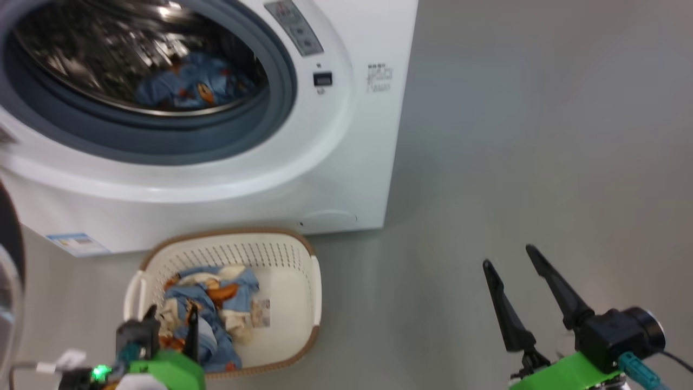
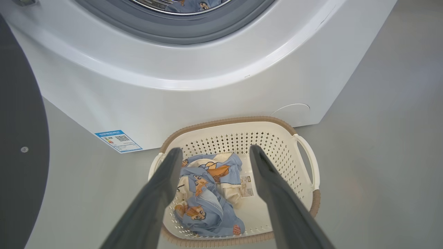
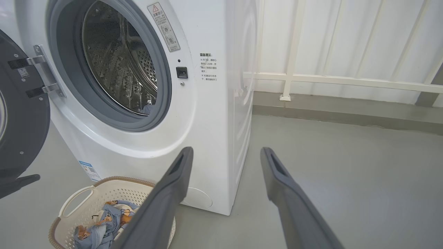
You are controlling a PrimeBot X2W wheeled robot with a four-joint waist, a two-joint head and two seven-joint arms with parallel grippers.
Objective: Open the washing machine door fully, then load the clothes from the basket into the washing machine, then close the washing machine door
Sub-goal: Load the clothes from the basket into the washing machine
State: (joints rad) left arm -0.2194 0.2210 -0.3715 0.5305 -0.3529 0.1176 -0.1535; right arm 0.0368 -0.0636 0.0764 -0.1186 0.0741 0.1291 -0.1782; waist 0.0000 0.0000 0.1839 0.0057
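The washing machine door (image 3: 20, 114) stands swung wide to the left, so the opening step looks done. Loading is partway: one blue printed piece (image 1: 189, 86) lies in the drum of the washing machine (image 1: 346, 135), while the rest of the clothes (image 2: 204, 204) sit bunched in the basket (image 1: 295, 303) on the floor just before it. The left end effector (image 2: 215, 149) hovers over the basket, fingers spread and empty; the right end effector (image 3: 226, 149) is spread too, off to the side, holding nothing. Left to do: the remaining clothes, then shutting the door.

Head looks down; left wrist seemingly close above basket (image 2: 242, 138); 3 views share washing machine (image 1: 335, 162).
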